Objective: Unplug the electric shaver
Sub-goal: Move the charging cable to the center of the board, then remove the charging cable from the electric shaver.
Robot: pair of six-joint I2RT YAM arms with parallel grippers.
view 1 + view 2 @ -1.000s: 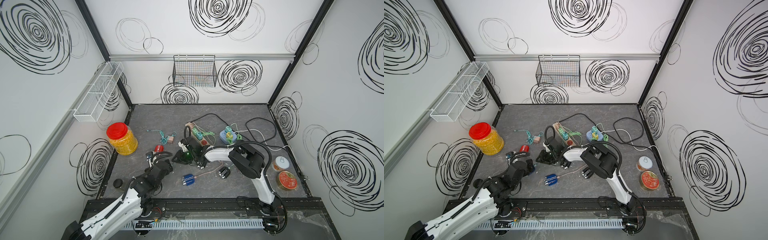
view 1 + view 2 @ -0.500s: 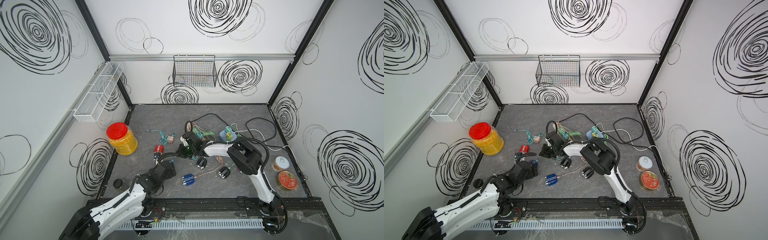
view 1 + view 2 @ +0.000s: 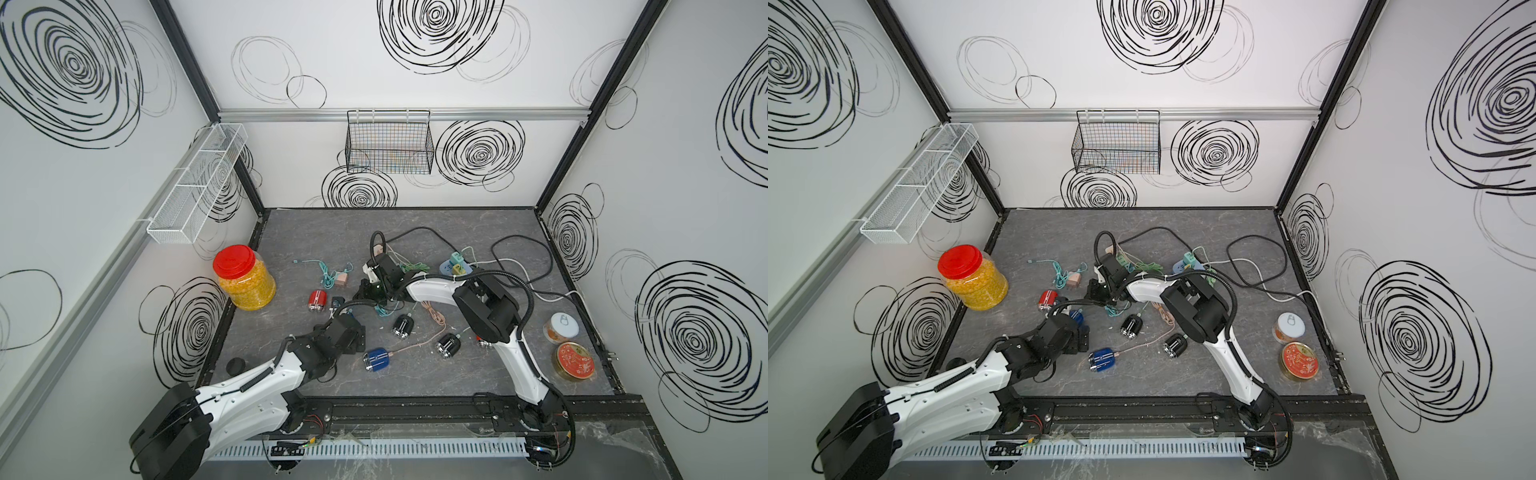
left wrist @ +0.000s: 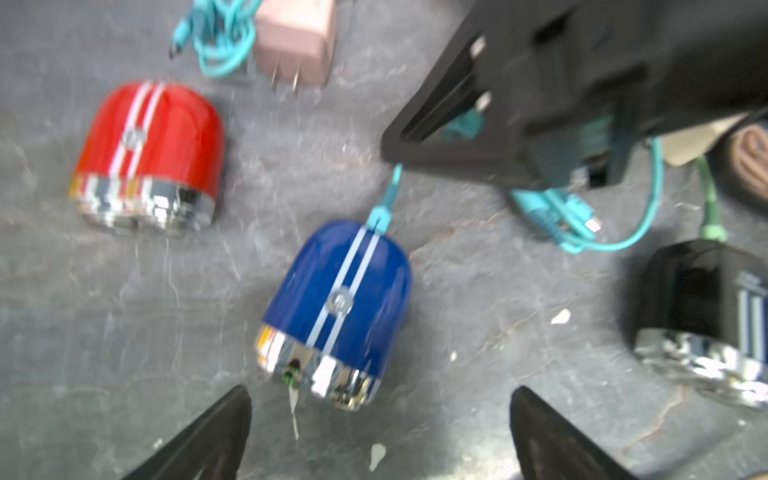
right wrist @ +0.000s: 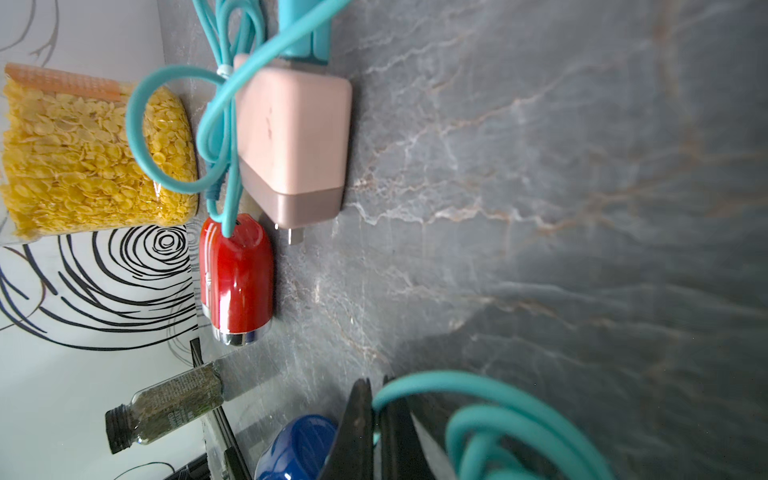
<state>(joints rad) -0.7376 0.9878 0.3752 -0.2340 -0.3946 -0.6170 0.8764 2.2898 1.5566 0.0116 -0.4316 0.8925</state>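
A blue electric shaver (image 4: 340,299) with white stripes lies on the grey floor (image 4: 124,332). It shows small in both top views (image 3: 337,302) (image 3: 1076,317). A teal cable (image 4: 388,195) has its plug seated in the shaver's rounded end. My right gripper (image 5: 376,399) is shut on that cable a short way from the plug, and it appears in both top views (image 3: 365,291) (image 3: 1096,291). My left gripper (image 4: 380,399) is open just short of the shaver's chrome end, not touching it (image 3: 345,321).
Left of the blue shaver lies a red shaver (image 4: 153,145), with a pink charger (image 4: 295,37) and coiled teal cord beyond. A black shaver (image 4: 702,299) is on the right. A second blue shaver (image 3: 376,359), two black ones, a yellow-filled jar (image 3: 245,278) and tangled cables lie around.
My right gripper has moved back and has shut on the teal cable. My left arm has shifted slightly right, its gripper staying open.
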